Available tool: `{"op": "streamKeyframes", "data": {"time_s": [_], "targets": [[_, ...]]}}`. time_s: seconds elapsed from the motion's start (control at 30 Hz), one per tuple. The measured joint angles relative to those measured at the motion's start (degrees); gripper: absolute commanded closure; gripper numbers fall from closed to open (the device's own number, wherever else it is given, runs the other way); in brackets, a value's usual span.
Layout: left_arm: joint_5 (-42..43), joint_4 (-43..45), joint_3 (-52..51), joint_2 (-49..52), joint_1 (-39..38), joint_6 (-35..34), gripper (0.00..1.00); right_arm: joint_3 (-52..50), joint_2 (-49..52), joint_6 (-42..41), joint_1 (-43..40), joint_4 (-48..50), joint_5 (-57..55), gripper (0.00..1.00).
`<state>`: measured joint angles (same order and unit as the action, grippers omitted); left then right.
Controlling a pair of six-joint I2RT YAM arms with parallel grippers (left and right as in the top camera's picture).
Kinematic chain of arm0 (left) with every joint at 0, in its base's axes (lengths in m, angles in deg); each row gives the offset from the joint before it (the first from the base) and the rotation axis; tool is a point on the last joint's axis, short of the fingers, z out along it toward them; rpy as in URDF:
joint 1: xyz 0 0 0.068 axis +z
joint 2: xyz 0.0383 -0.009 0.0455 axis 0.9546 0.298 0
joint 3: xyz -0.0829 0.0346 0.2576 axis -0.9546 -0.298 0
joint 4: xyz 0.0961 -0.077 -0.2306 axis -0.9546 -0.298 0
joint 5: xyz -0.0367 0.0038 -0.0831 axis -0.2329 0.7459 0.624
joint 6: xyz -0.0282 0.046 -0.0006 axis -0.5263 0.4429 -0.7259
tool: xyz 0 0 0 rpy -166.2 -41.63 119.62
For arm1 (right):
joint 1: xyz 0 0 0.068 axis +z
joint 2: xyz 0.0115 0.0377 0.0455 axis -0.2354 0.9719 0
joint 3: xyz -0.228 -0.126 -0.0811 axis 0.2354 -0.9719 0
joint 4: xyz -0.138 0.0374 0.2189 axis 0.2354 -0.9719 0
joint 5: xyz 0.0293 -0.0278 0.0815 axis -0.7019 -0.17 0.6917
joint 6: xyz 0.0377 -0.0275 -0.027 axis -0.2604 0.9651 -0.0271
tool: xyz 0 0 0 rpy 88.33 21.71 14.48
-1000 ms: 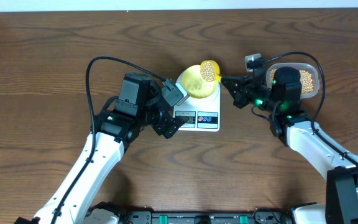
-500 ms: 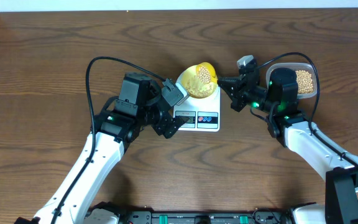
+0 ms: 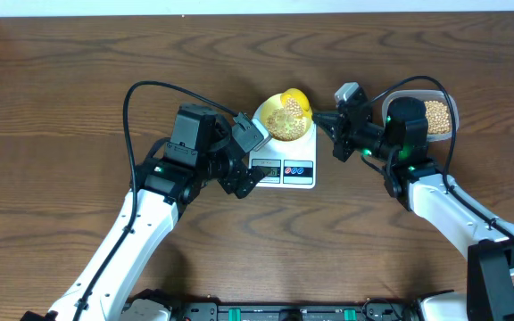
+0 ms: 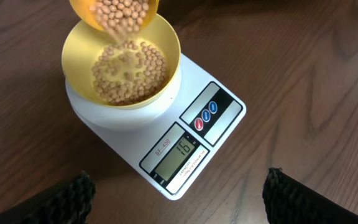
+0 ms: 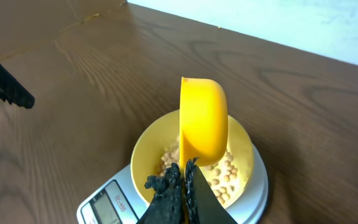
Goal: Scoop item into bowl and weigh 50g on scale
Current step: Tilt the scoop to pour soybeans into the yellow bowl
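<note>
The pale yellow bowl (image 3: 271,113) stands on the white scale (image 3: 298,178) and holds tan beans (image 4: 126,71). My right gripper (image 3: 327,121) is shut on the handle of a yellow scoop (image 3: 298,100), which is tipped on its side over the bowl; beans spill from the scoop (image 4: 114,9) into the bowl. In the right wrist view the scoop (image 5: 202,118) stands on edge above the bowl (image 5: 143,149), held by the gripper (image 5: 184,180). My left gripper (image 4: 178,177) is open and empty, hovering over the scale's display edge (image 4: 179,152), which reads about 16.
A clear plastic tub (image 3: 453,100) with more beans (image 3: 437,114) sits at the right behind the right arm. The table's far edge runs along the top of the overhead view. Cables loop above both arms.
The right gripper moved slightly left and rolled, tipping the scoop over the bowl; beans now lie in the bowl. The left arm has not moved.
</note>
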<state>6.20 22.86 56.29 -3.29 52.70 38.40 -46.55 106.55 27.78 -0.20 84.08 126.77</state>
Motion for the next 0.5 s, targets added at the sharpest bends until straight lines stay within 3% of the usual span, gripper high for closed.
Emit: {"op": "streamKeyframes", "data": {"time_s": [0.5], "targets": [[0.0,0.0,0.0,0.0,0.0,0.0,0.11,0.0,0.0,8.4,0.0,0.0,0.0,0.99]]}}
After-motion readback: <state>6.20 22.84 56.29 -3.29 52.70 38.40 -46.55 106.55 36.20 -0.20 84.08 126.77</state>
